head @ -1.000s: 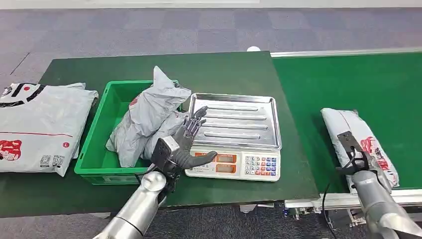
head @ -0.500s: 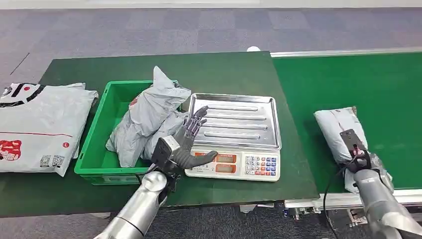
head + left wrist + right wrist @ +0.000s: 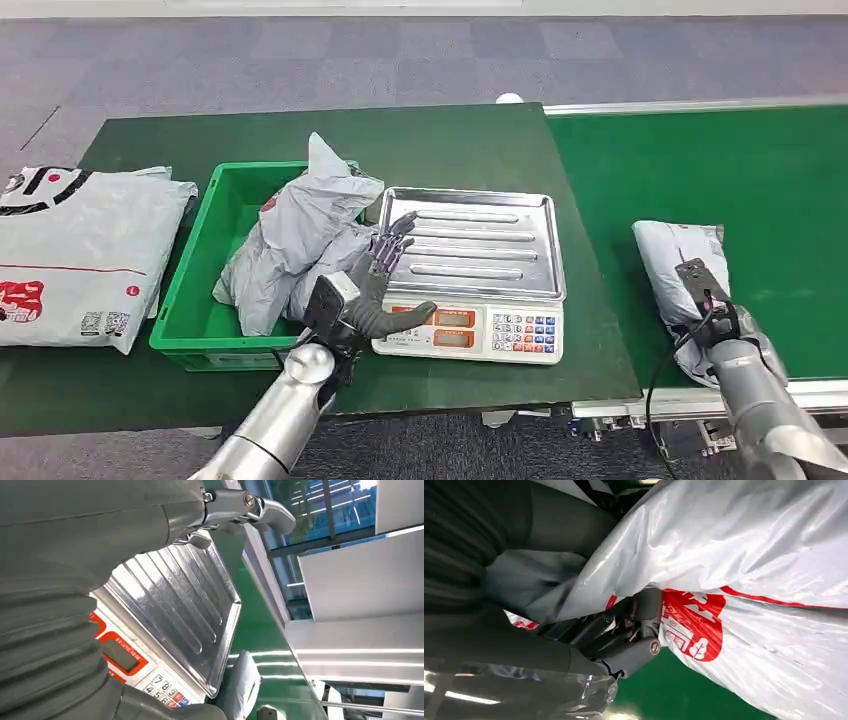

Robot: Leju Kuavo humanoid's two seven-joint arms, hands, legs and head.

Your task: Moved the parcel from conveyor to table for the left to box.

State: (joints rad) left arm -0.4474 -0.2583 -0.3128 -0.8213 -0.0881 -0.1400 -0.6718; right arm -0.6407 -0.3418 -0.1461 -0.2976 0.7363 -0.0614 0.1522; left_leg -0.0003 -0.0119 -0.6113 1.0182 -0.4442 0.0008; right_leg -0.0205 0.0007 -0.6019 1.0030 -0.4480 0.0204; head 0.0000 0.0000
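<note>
The grey parcel (image 3: 672, 262) with red print lies bunched up on the green conveyor (image 3: 720, 160) near its front edge. My right hand (image 3: 714, 312) grips the parcel's near part. In the right wrist view the dark fingers (image 3: 626, 647) are tucked under a fold of the parcel's (image 3: 749, 555) plastic. My left hand (image 3: 373, 288) hovers with its fingers spread between the green bin (image 3: 184, 292) and the front left of the scale (image 3: 470, 325), holding nothing. The left wrist view looks past the left hand (image 3: 65, 580) over the scale's steel tray (image 3: 175, 610) to the parcel (image 3: 245, 680).
Crumpled grey bags (image 3: 300, 235) fill the right half of the green bin. A large flat white parcel (image 3: 80, 250) lies at the dark green table's (image 3: 450, 140) left end. The scale stands between the bin and the conveyor.
My right hand has closed on the parcel and drawn it a little to the left, so the once long parcel is now crumpled shorter. The left hand has stayed still.
</note>
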